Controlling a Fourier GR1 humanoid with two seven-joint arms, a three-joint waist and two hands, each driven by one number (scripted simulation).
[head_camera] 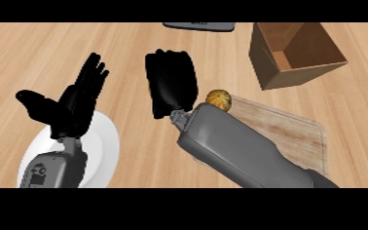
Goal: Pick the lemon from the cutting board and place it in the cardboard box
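Observation:
The lemon [219, 99] is yellow-brown and lies on the far-left corner of the wooden cutting board [291, 126]. My right hand [170, 83] is left of the board and above the counter. Its fingers are straight and point away from me, and the lemon sits beside its wrist, not in its grasp. The open cardboard box [298, 53] stands at the back right, beyond the board. My left hand [79, 100] rests open at the left, fingers up, over a white plate. My right forearm hides part of the board's left edge.
The white plate [108, 151] lies at the lower left, under my left forearm. A dark flat object [200, 26] shows at the back edge of the wooden counter. Bare counter lies between the board and the box.

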